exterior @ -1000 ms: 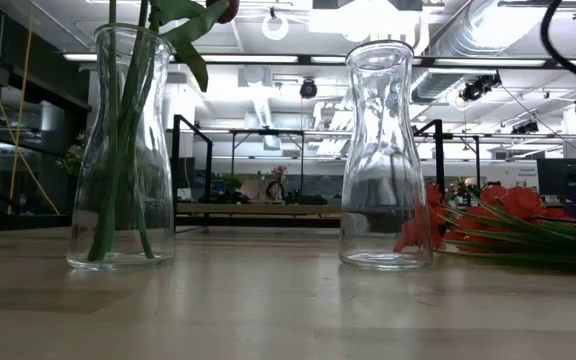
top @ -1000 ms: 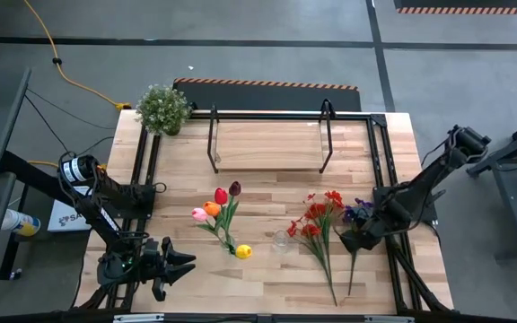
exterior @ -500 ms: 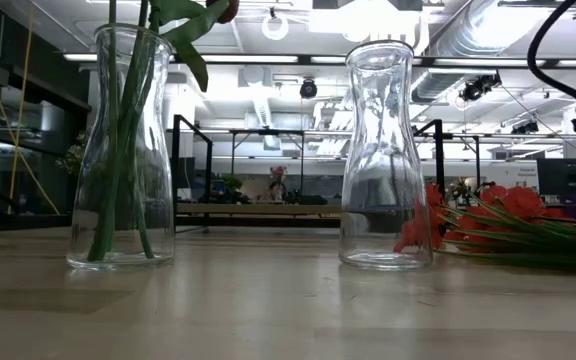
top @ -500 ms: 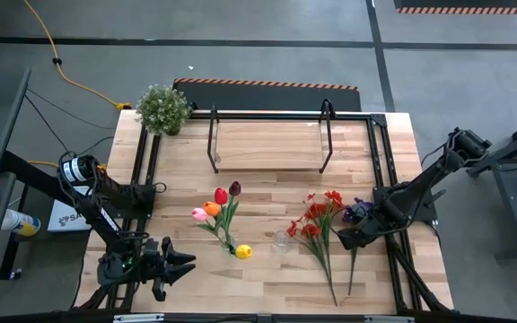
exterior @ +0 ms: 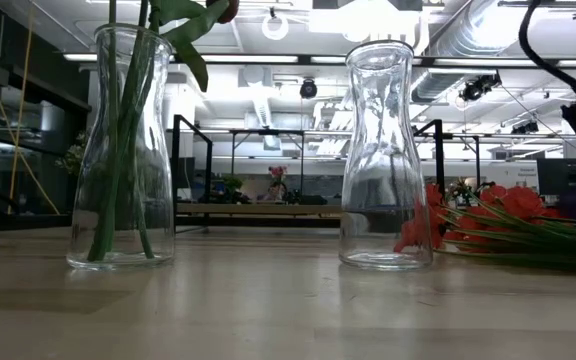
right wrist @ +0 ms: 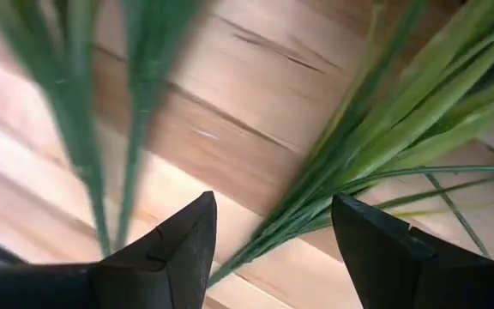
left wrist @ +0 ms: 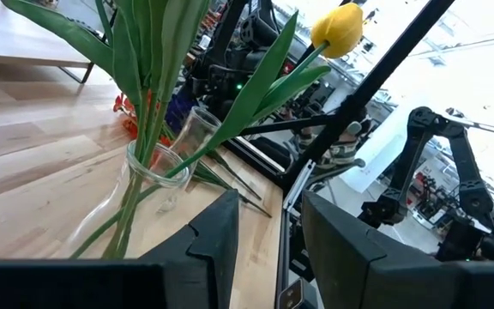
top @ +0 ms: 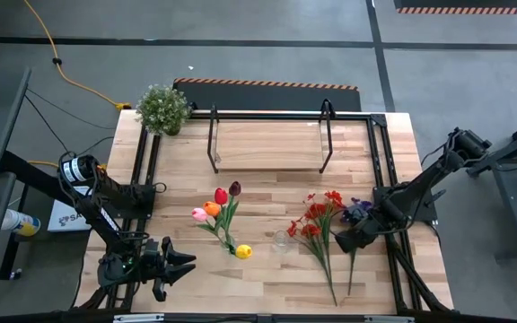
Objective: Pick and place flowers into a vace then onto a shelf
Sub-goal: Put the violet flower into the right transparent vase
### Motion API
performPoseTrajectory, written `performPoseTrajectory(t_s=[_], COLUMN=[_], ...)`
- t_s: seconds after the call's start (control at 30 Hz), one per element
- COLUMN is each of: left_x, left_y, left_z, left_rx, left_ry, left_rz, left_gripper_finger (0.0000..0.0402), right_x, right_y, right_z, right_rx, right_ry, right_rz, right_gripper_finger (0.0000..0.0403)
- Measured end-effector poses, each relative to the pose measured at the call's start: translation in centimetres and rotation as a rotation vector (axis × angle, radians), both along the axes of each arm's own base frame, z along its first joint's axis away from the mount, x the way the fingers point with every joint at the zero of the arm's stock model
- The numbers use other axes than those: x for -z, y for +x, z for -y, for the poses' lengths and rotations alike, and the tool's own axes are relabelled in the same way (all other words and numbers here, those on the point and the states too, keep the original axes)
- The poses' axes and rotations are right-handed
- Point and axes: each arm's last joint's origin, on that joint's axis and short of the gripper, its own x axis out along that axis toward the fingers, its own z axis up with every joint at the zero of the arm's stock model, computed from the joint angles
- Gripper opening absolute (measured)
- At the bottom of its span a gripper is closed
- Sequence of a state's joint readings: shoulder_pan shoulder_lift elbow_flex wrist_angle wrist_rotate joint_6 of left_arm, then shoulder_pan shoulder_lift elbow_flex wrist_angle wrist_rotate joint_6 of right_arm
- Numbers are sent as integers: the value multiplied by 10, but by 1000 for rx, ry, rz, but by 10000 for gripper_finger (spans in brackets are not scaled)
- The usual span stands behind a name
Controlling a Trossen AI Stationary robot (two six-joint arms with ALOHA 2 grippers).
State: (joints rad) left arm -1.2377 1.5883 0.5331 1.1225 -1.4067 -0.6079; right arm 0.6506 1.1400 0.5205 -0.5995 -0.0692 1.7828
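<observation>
Right gripper [top: 346,240] poised above loose flowers, fingers apart and empty.

Its fingers [right wrist: 178,249] straddle thin green stems of the purple sprays [top: 357,212] lying on the desk [top: 267,278]: likely light, springy, best pinched mid-stem. Tulips [top: 218,211] stand in one vase [exterior: 123,150]; another vase [exterior: 383,155] and the shelf [top: 267,144] wait. Left gripper [top: 182,265] idles, fingers apart.

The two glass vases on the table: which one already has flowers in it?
The left vase in the low view: green stems stand inside it. The vase beside it is empty, with the red flowers lying on the table next to it.
</observation>
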Motion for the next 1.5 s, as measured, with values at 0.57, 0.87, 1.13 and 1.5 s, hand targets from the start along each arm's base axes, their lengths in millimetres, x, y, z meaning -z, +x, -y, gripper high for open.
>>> performPoseTrajectory(t_s=[0.57,0.87,1.13,1.5], left_x=[1,2,2,4], left_y=[0,0,0,0], left_z=[0,0,0,-1], left_rx=[0,0,-1,-27], left_ry=[16,23,32,46], left_rz=[-5,-8,-11,-17], left_gripper_finger=[163,163,163,163], right_x=[-2,-5,-4,0], right_y=[3,3,-1,-4], right_z=[-5,-11,-14,-13], right_rx=[-80,-92,-24,7], right_ry=[70,227,182,126], right_rz=[31,-36,-34,-70], right_gripper_finger=[220,220,220,220])
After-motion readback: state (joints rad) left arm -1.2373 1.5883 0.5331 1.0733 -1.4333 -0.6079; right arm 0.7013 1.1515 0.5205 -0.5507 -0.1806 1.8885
